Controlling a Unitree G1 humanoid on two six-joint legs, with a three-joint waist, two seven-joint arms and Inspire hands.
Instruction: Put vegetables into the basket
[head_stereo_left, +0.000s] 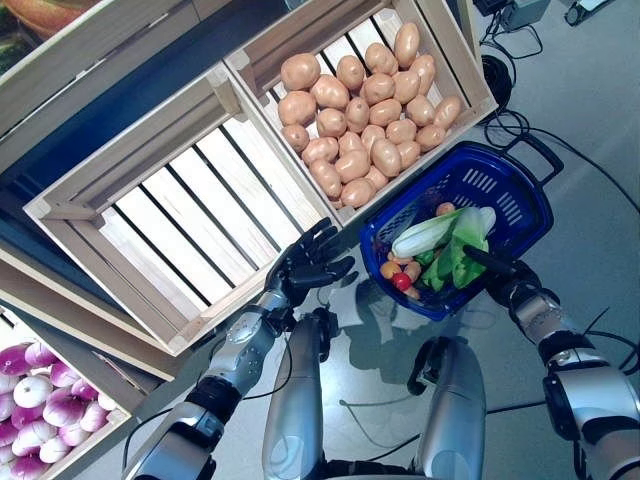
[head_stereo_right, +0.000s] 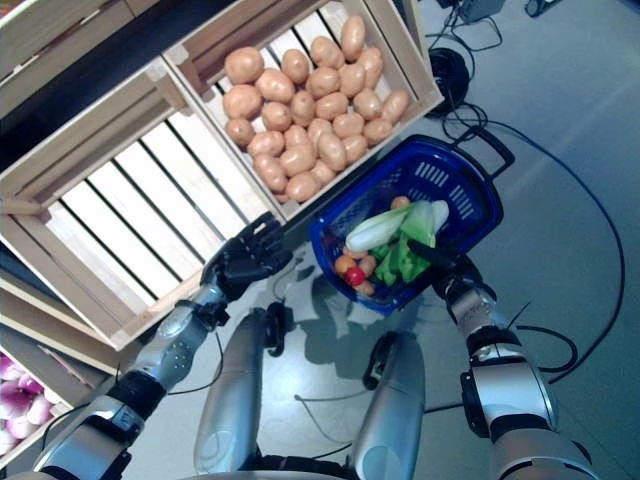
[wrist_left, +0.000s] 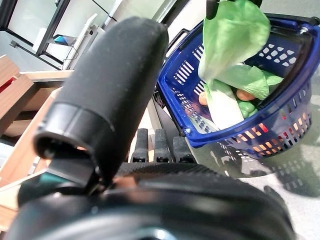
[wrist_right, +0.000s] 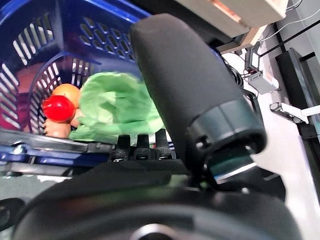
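The empty slatted crate (head_stereo_left: 190, 215) lies at far left, so the left hand (head_stereo_left: 305, 265) has nothing to take there; it hovers at that crate's front corner, fingers loosely spread, holding nothing. The potato crate (head_stereo_left: 365, 100) lies next, its stock within reach of that arm. The blue basket (head_stereo_left: 455, 225) stands just beside it to shorten transfers — leafy greens (head_stereo_left: 450, 250), a tomato (head_stereo_left: 401, 281) and orange produce already inside. The right hand (head_stereo_left: 505, 275) is open over the basket's edge, arm extended forward.
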